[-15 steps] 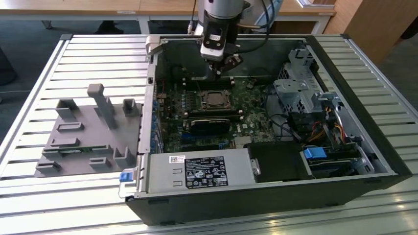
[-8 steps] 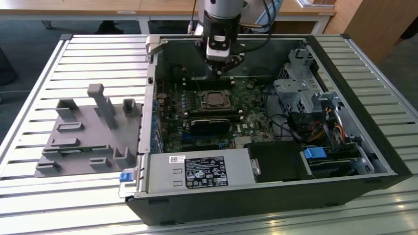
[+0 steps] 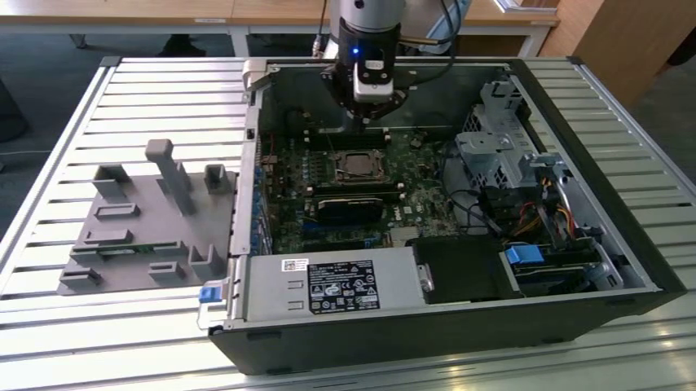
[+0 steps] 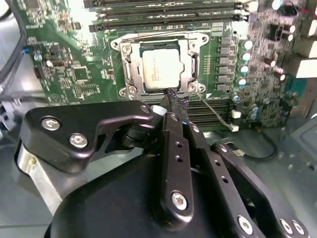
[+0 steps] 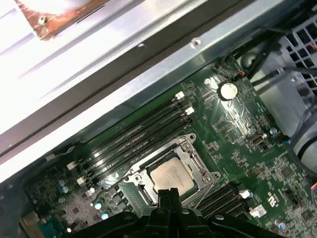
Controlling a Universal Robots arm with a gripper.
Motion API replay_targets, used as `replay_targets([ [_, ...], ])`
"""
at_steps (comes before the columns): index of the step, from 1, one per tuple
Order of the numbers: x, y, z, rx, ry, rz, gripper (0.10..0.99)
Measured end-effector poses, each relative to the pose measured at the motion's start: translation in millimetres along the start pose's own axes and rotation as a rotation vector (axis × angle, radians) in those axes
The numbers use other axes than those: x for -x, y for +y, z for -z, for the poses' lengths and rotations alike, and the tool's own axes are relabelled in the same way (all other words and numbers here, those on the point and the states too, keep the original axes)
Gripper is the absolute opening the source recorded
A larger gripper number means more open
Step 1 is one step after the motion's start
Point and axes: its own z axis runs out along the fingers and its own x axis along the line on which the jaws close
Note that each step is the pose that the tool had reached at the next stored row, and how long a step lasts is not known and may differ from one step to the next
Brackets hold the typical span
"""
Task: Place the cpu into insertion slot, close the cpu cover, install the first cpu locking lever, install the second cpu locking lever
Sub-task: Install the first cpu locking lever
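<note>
The hand is low inside the open case, which lies on the table. Its two fingers are pressed together, and I can see nothing between them. The tip of the hand is above the board, clear of the cover.

The cpu sits flat in its slot on the green board. The cover lies down flat around it, and the cpu's top shows through the square hole. Both wrist views show this.

In the first wrist view, the long black slots run just beside the cpu.

In the exterior view, the hand hangs near the cpu. A grey holder stands on the table at the exterior view's left, well apart from the case.
</note>
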Motion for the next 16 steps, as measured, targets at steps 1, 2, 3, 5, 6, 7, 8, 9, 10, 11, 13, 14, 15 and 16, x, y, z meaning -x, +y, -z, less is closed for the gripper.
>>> replay_targets([
  [1,0.0,0.0,-0.1,0.000,0.0002,0.018,0.106],
  [2,0.0,0.0,-0.1,0.000,0.0005,0.036,0.106],
  [3,0.0,0.0,-0.2,0.000,0.0007,0.054,0.106],
  [5,0.0,0.0,-0.4,0.000,0.0012,0.092,0.106],
  [6,0.0,0.0,-0.4,0.000,0.0015,0.109,0.106],
  [7,0.0,0.0,-0.5,0.000,0.0017,0.127,0.106],
  [8,0.0,0.0,-0.6,-0.001,0.0019,0.145,0.106],
  [9,0.0,0.0,-0.7,-0.001,0.0022,0.163,0.106],
  [10,0.0,0.0,-0.7,-0.001,0.0024,0.181,0.106],
  [11,0.0,0.0,-0.8,-0.001,0.0026,0.199,0.106],
  [13,0.0,0.0,-0.9,-0.001,0.0031,0.237,0.106],
  [14,0.0,0.0,-1.0,-0.001,0.0034,0.255,0.106],
  [15,0.0,0.0,-1.1,-0.001,0.0036,0.273,0.106],
  [16,0.0,0.0,-1.1,-0.001,0.0038,0.291,0.106],
])
